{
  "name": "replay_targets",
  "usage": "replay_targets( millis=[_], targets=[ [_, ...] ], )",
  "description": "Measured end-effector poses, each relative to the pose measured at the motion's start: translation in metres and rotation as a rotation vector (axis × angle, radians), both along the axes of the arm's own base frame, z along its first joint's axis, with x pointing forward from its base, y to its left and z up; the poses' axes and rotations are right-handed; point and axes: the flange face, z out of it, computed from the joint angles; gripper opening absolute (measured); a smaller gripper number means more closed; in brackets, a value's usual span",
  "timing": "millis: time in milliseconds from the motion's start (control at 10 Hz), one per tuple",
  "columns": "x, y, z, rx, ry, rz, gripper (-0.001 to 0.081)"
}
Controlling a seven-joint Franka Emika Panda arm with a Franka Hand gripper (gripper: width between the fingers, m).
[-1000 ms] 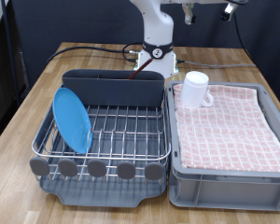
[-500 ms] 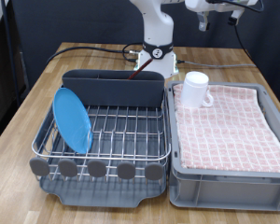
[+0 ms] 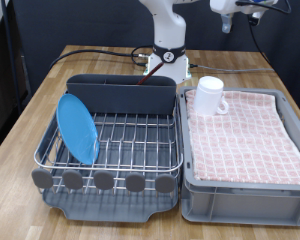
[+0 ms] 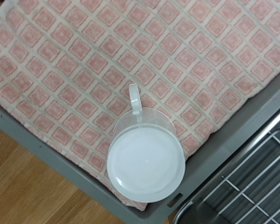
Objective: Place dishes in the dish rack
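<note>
**A:** Where's your gripper [image 3: 226,22] now?

**B:** High at the exterior view's top, right of the arm's base. Half a second ago it sat a little further left and a touch higher in that view, and a second ago further left again, so you've been carrying it rightward until it's above the mug [image 3: 210,95]. The wrist view bears that out: it looks straight down onto the mug's base, with the handle lying over the cloth [image 4: 75,65].

**A:** Are the fingers open or closed?

**B:** Open. They're a small blur in the exterior view and don't show in the wrist view at all. Nothing is visibly between them.

**A:** And the dishes?

**B:** The plate [image 3: 77,127] stands on edge in the rack [image 3: 140,135], at its left side in the exterior view, so that one looks done. The mug is upside down on the checked cloth inside the crate [image 3: 245,185], in the corner nearest the rack's dark holder [image 3: 120,95], untouched. What looks like the spoon's handle sticks up from the rack's dark holder in the exterior view.

**A:** So what does the shift mean?

**B:** By my reading you're lined up over the mug, well clear of it, with no grasp made yet
</note>
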Motion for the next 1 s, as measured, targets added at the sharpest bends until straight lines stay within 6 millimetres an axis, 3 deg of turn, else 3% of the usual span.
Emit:
replay_targets(
  millis=[300,600,1000],
  targets=[
    [-0.009,0.011,-0.015,-0.007,0.029,0.049,0.0802],
    [-0.009,0.013,-0.018,-0.007,0.034,0.068,0.0802],
    [0.010,0.033,-0.052,-0.020,0.056,0.127,0.0802]
  ],
)
